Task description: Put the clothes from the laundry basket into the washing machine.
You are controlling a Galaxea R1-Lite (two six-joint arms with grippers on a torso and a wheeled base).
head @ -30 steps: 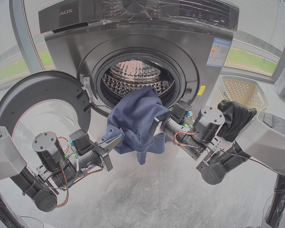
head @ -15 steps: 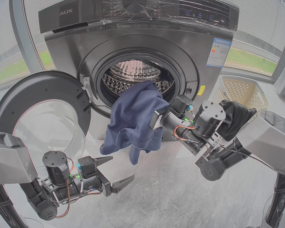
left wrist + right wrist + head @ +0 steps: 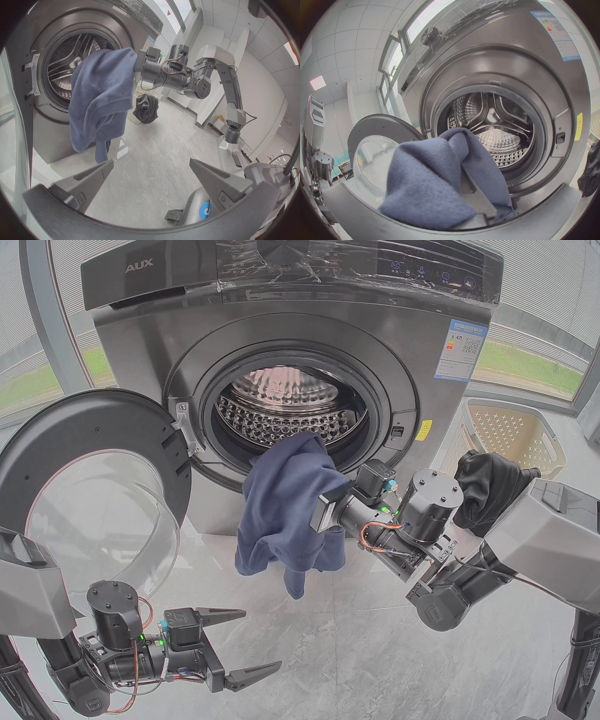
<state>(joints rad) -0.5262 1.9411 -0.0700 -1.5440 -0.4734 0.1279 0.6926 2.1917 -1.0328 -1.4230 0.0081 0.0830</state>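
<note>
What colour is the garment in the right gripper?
Plain dusty blue, no pattern; the garment shows best in the left wrist view.

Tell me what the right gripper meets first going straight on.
Probably the open steel drum of the grey washing machine, perhaps clipping the lower door rim; depth is unclear. The right gripper is shut on the blue fabric garment.
</note>
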